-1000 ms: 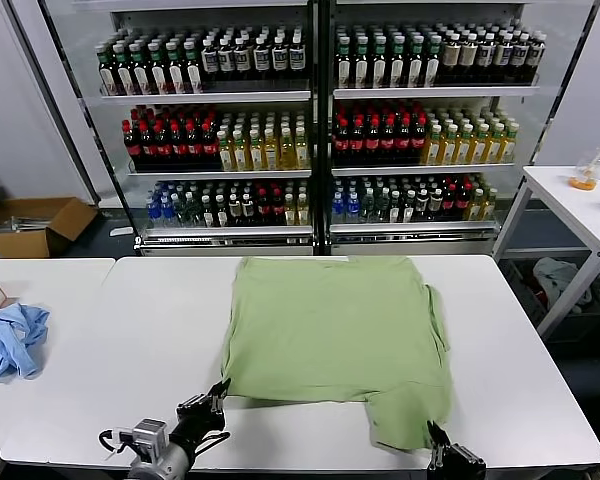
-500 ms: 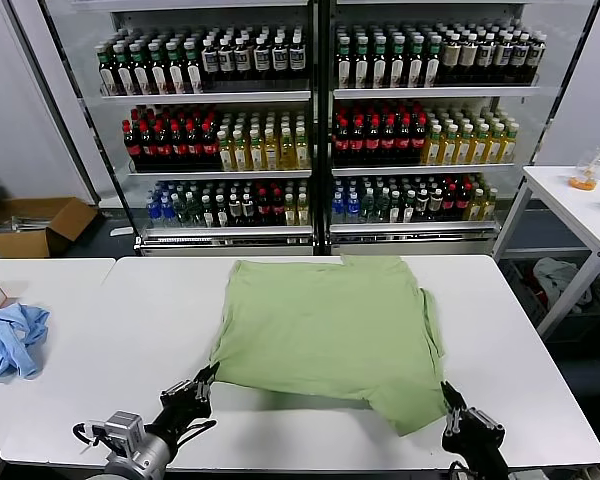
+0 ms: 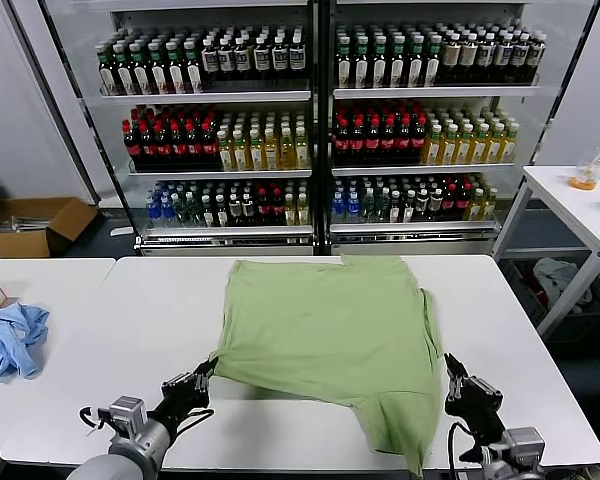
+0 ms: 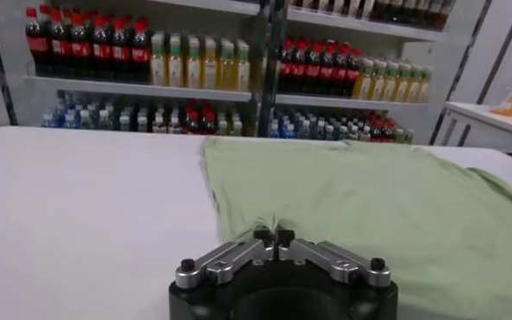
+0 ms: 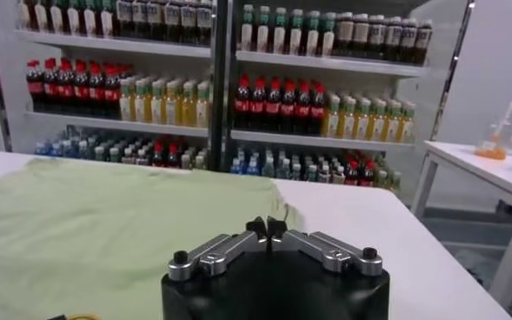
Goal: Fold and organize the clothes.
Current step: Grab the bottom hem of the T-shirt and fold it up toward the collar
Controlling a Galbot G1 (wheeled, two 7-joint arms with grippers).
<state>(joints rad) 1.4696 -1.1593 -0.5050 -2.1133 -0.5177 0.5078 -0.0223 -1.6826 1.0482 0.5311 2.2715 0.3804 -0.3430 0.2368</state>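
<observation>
While I watch from the head camera, the green shirt (image 3: 330, 345) lies spread on the white table (image 3: 100, 340), collar end toward the right, one sleeve trailing to the table's near edge on my right side.

My left arm reaches in low from the near left corner, forearm angled up toward the shirt. Its left pincer (image 3: 192, 385) sits at the shirt's near left corner; in the left wrist view the fingertips (image 4: 274, 235) meet, clamped on a thin fold of the fabric edge.

My right arm comes up from the near right corner, wrist upright, the right pincer (image 3: 458, 385) standing just beside the shirt's right edge. In the right wrist view its tips (image 5: 265, 229) look together, with the cloth lying beyond them. They are not parted, but I cannot tell whether they are pinching anything.

A blue cloth (image 3: 10, 340) lies crumpled on the neighbouring table, well apart to my left.
</observation>
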